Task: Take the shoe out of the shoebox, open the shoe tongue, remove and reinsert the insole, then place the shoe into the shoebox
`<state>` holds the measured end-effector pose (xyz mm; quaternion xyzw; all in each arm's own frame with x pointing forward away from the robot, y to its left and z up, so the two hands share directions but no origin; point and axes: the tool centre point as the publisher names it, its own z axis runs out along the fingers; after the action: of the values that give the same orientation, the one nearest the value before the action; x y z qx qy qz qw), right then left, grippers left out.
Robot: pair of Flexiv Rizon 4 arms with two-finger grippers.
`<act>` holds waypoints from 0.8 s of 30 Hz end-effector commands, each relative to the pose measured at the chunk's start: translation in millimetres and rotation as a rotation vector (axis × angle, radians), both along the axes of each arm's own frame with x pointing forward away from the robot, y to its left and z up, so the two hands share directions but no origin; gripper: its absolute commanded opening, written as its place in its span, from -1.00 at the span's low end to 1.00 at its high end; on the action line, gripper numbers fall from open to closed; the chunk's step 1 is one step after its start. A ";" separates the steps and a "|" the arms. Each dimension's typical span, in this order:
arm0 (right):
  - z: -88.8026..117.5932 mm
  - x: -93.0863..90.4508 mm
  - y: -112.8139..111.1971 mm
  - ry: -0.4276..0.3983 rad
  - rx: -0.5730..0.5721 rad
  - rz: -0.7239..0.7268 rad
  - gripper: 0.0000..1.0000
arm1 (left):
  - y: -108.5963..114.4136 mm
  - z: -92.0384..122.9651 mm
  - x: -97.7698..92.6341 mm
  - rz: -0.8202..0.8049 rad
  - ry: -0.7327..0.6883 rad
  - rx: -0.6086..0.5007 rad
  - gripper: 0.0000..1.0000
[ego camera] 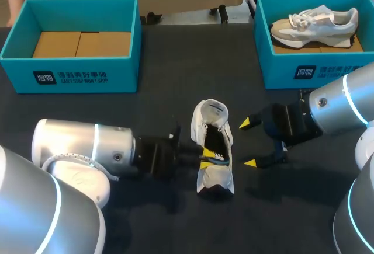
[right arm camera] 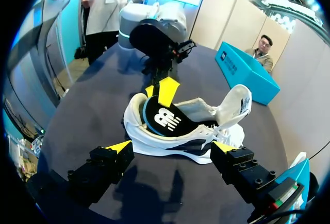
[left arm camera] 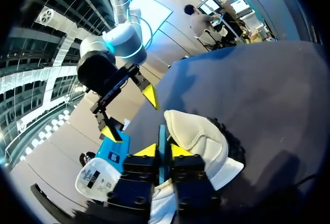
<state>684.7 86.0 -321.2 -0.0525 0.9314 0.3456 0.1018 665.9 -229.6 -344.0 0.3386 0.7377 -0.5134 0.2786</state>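
A white shoe (ego camera: 214,119) lies on the dark table (ego camera: 117,207) at the middle, its tongue pulled back. In the right wrist view its dark insole (right arm camera: 162,117) with a blue edge stands partly raised out of the shoe (right arm camera: 227,108). My left gripper (ego camera: 205,157) reaches in from the left, and its tips pinch the insole's thin blue edge (left arm camera: 162,136) between them. My left gripper (left arm camera: 163,150) stays shut on that edge beside the shoe's white collar (left arm camera: 201,136). My right gripper (ego camera: 251,143) hangs open just right of the shoe, apart from it.
A teal shoebox (ego camera: 70,73) at the back left holds flat cardboard. A second teal shoebox (ego camera: 292,70) at the back right holds another pale sneaker (ego camera: 315,25). Bare table lies in front of the shoe.
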 end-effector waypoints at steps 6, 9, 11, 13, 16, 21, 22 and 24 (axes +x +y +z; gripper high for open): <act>-0.2 -1.4 -0.1 -0.003 0.001 -0.001 1.00 | -1.3 -15.9 10.1 0.014 0.024 0.033 -1.00; -0.2 -1.4 -0.1 -0.003 0.001 -0.001 1.00 | 0.0 -13.4 8.3 0.017 0.026 0.030 -1.00; -0.2 -1.4 -0.1 -0.003 0.001 -0.001 1.00 | 0.9 -7.5 6.0 0.016 0.020 0.017 -0.14; -0.2 -1.4 -0.1 -0.003 0.001 -0.001 1.00 | 2.1 -0.4 4.1 0.015 0.013 0.008 0.78; -0.2 -1.4 -0.1 -0.003 0.001 -0.001 1.00 | 5.0 9.2 2.2 0.011 0.002 -0.001 1.00; -0.2 -1.4 -0.1 -0.003 0.001 -0.001 1.00 | 9.2 27.5 4.2 0.006 -0.025 -0.003 1.00; -0.2 -1.4 -0.1 -0.003 0.001 -0.001 1.00 | 9.9 29.8 5.6 0.006 -0.025 0.001 1.00; -0.2 -1.4 -0.1 -0.003 0.001 -0.001 1.00 | 11.5 34.1 8.4 0.007 -0.030 0.004 1.00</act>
<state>684.7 86.0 -321.2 -0.0525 0.9314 0.3456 0.1018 675.2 -226.7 -318.3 0.3406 0.7339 -0.5087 0.2944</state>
